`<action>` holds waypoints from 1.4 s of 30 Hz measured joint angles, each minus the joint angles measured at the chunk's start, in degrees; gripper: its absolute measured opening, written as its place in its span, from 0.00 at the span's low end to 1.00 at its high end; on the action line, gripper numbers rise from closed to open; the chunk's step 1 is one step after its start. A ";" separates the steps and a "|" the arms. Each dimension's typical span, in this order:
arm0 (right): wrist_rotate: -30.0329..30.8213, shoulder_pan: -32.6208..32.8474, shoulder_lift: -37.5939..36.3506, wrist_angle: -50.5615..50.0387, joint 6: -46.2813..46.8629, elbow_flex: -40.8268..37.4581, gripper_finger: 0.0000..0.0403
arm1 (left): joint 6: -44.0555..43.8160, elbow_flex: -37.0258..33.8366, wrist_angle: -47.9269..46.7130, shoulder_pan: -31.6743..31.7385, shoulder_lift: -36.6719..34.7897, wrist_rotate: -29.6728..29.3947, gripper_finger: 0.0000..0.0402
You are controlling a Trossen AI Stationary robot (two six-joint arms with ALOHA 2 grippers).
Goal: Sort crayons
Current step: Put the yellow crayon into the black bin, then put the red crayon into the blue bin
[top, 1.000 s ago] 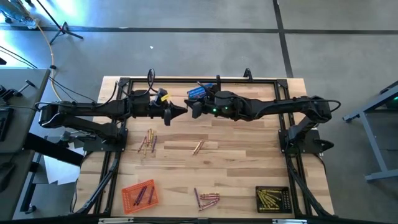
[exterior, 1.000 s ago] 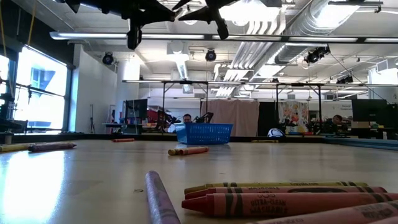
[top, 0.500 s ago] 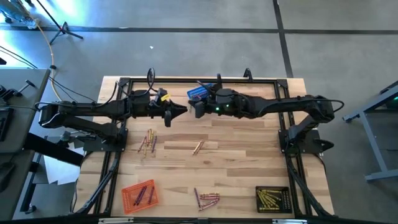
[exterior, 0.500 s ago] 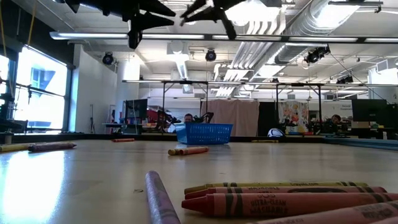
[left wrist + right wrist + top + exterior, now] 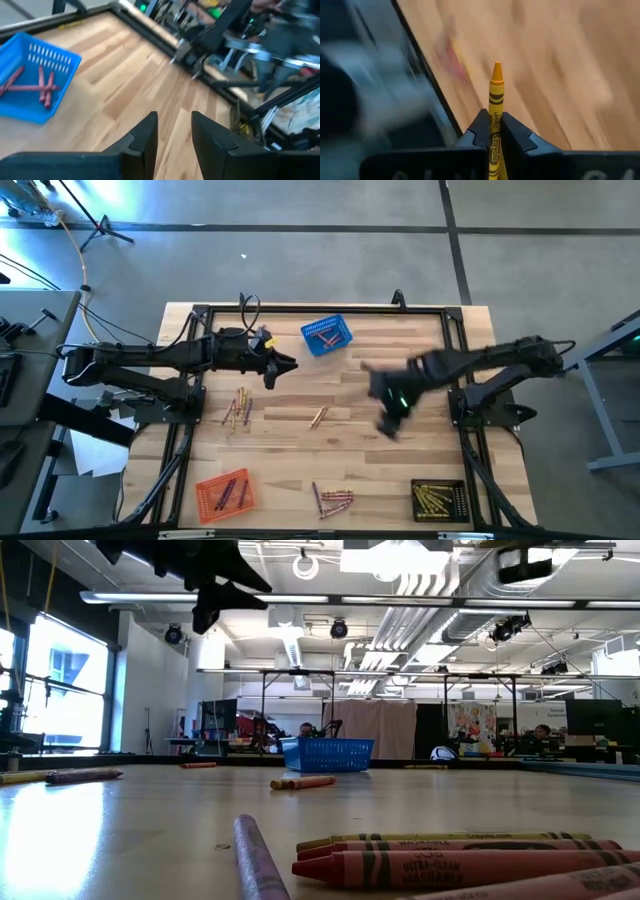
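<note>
On the left we keep our left tool (image 5: 287, 365) hovering above the table (image 5: 400, 460) near the blue basket (image 5: 327, 336), its fingers (image 5: 145, 135) slightly apart and holding nothing, so it reads as waiting. Loose crayons (image 5: 237, 408) lie below it on the wood. To the right, our right tool (image 5: 385, 420) is clamped on a yellow crayon (image 5: 495, 107), which we judge is bound for the black basket (image 5: 438, 500) that already holds yellow ones.

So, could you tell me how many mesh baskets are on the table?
3: the blue basket at the far edge, the orange basket at the near left, the black basket at the near right.
</note>
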 joint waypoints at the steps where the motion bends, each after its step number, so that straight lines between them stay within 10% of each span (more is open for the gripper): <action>1: 0.38 3.15 0.00 -3.06 -1.56 -0.09 0.02 | 0.00 0.00 -0.93 0.00 0.00 0.01 0.25; 8: 2.28 21.57 0.00 -8.05 -0.17 -6.41 0.02 | 0.01 0.00 -3.62 0.00 0.00 0.04 0.25; 18: 0.39 36.11 0.04 17.89 15.63 -18.60 0.02 | 0.05 0.00 -3.62 0.00 0.00 0.07 0.25; 34: 1.78 38.60 0.04 27.68 30.94 -26.51 0.14 | 2.13 0.00 -4.37 0.00 0.00 0.07 0.25; 42: 13.03 36.51 0.04 28.95 35.09 -26.51 0.16 | 3.85 0.01 -8.78 0.50 0.00 -0.26 0.25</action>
